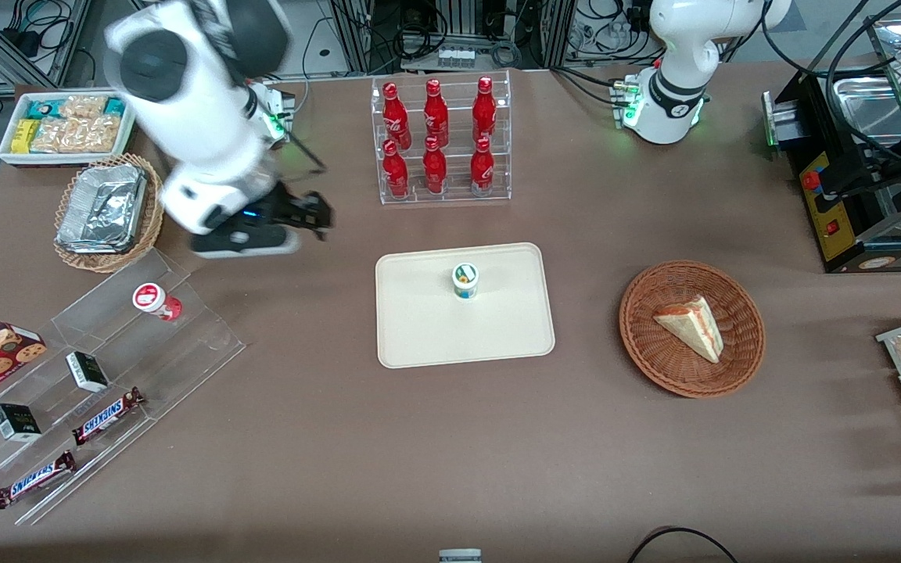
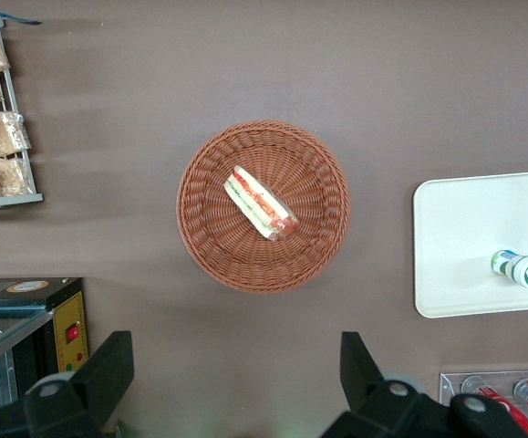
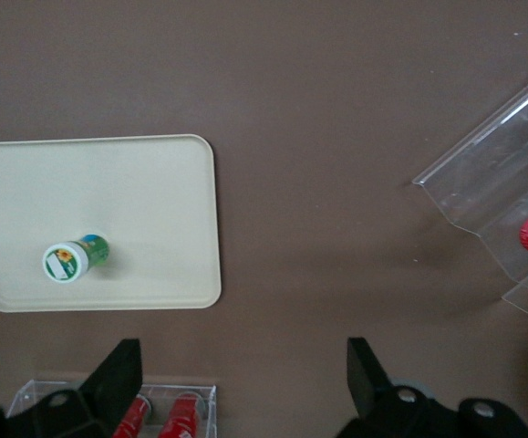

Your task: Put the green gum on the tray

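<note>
The green gum (image 1: 465,280) stands upright on the cream tray (image 1: 419,336), a little farther from the front camera than the tray's middle. It also shows in the right wrist view (image 3: 70,259) on the tray (image 3: 154,192), and in the left wrist view (image 2: 522,269) on the tray (image 2: 464,237). My right gripper (image 1: 317,219) is raised above the bare table, off the tray toward the working arm's end. In the right wrist view the gripper (image 3: 243,374) is open and empty, its fingers (image 3: 122,365) wide apart.
A clear rack of red bottles (image 1: 441,141) stands farther back than the tray. A clear stepped stand (image 1: 106,367) holds the red-lidded gum (image 1: 155,300), candy bars and small boxes. A wicker basket with a sandwich (image 1: 691,327) lies toward the parked arm's end. A foil-lined basket (image 1: 106,209) sits near the gripper.
</note>
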You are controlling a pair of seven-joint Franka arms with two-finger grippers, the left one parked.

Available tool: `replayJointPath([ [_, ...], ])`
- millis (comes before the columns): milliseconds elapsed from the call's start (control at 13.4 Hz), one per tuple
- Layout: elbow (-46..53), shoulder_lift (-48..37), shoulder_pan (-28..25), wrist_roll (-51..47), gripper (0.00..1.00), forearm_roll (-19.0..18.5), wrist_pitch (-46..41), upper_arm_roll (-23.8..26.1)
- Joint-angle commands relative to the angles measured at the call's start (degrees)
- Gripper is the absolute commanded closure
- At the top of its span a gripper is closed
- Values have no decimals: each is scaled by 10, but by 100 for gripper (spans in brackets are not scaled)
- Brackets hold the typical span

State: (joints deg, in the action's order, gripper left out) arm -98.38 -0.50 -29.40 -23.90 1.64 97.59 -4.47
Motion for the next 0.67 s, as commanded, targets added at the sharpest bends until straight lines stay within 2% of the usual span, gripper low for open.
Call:
replayJointPath([
  [0,-9,-38,67,80,0,6,-48,3],
  [299,29,-38,185,170,0,2,-100,6],
  [599,41,-25,265,227,0,6,-100,10],
])
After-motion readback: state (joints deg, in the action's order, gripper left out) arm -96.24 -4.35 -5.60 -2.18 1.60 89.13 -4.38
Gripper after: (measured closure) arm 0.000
